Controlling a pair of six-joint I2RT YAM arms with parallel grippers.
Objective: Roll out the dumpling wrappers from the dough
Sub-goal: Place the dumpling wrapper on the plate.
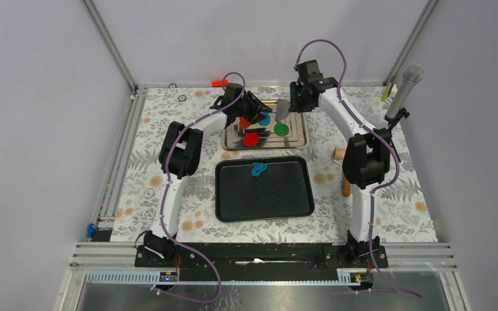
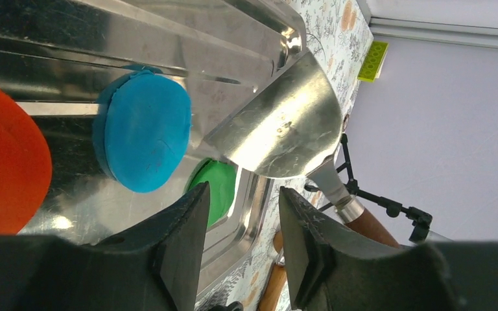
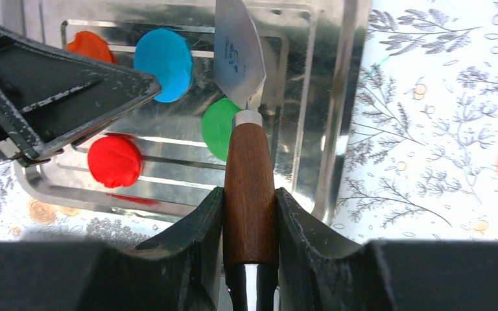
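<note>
- My right gripper (image 3: 249, 194) was clamped on the scraper (image 3: 238, 55) by its wooden handle, blade pointing far, over the steel tray (image 3: 331, 97).
- My left gripper (image 2: 243, 197) hung part-way open with nothing between its fingers, low over the same tray.
- The blade edge sat just right of the blue disc (image 3: 163, 63). Touching or not, I couldn't tell.
- My read: I was settling that disc into place among the others.
- Doing it well meant keeping the blade flat and low, sliding rather than digging, so the soft round edge stayed true. The left fingers were there only to steady the disc, never to pinch its face.
- Steel tray, far: blue disc at the far side, orange disc (image 3: 91, 45) to its left, red disc (image 3: 115, 160) near-left, green disc (image 3: 219, 126) near-right, partly behind the handle.
- Black tray (image 1: 266, 197), nearer: just the ragged blue scrap (image 1: 258, 170), close to its far edge.
</note>
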